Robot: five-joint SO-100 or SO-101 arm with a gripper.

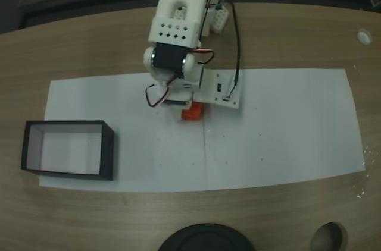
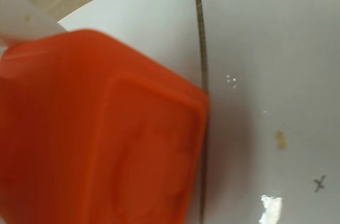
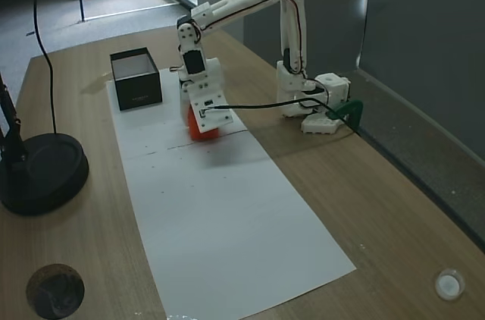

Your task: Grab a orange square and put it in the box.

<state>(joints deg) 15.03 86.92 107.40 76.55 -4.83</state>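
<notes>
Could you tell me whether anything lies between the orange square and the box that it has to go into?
Nothing visible does. In a fixed view the orange square sits under the end effector, and only bare white paper lies between it and the box, which looks empty.

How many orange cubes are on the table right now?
1. The orange cube sits on the white paper under the arm's fingers, right of the black box in a fixed view. None hidden that I can tell.
</notes>
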